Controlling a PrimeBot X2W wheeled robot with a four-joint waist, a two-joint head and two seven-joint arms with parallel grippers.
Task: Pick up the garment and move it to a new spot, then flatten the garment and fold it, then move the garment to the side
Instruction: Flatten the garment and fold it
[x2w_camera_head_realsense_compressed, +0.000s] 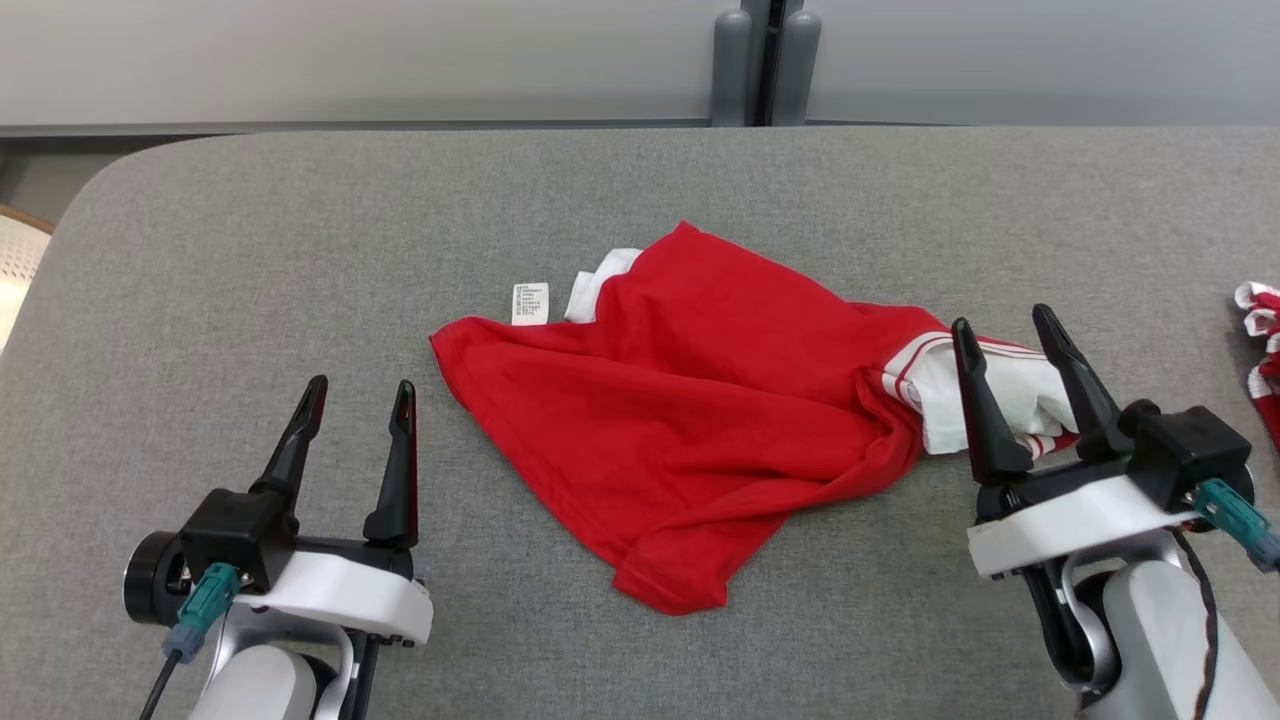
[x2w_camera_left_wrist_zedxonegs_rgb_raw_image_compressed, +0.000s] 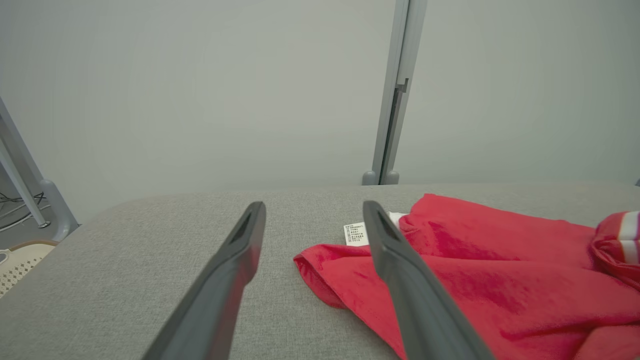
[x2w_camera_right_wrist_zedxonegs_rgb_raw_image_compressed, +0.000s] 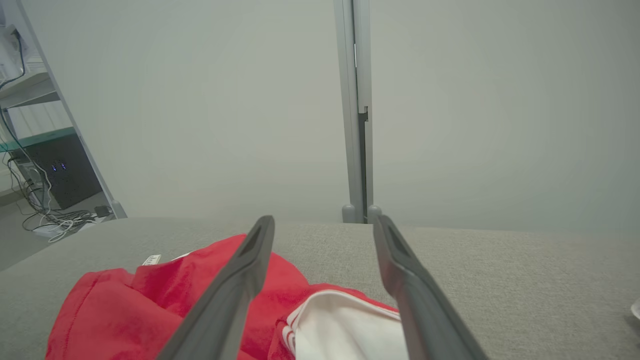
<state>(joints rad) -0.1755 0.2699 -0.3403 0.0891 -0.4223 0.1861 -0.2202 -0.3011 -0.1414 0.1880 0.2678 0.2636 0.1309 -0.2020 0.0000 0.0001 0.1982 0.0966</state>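
Note:
A red garment (x2w_camera_head_realsense_compressed: 690, 410) with white striped trim and a white care label lies crumpled in the middle of the grey table (x2w_camera_head_realsense_compressed: 250, 250). Its white sleeve part (x2w_camera_head_realsense_compressed: 1010, 390) sits at the right end. My right gripper (x2w_camera_head_realsense_compressed: 1005, 325) stands open above that white part, fingers apart with nothing gripped between them; in the right wrist view the gripper (x2w_camera_right_wrist_zedxonegs_rgb_raw_image_compressed: 322, 225) hangs over the white cloth (x2w_camera_right_wrist_zedxonegs_rgb_raw_image_compressed: 345, 330). My left gripper (x2w_camera_head_realsense_compressed: 360, 390) is open to the left of the garment, clear of it. The left wrist view shows the left gripper (x2w_camera_left_wrist_zedxonegs_rgb_raw_image_compressed: 312, 207) by the garment's left corner (x2w_camera_left_wrist_zedxonegs_rgb_raw_image_compressed: 320, 265).
A second red-and-white striped cloth (x2w_camera_head_realsense_compressed: 1262, 340) lies at the table's right edge. A grey post (x2w_camera_head_realsense_compressed: 762, 60) stands behind the table against a pale wall. A perforated basket (x2w_camera_head_realsense_compressed: 15, 260) sits off the table's left edge.

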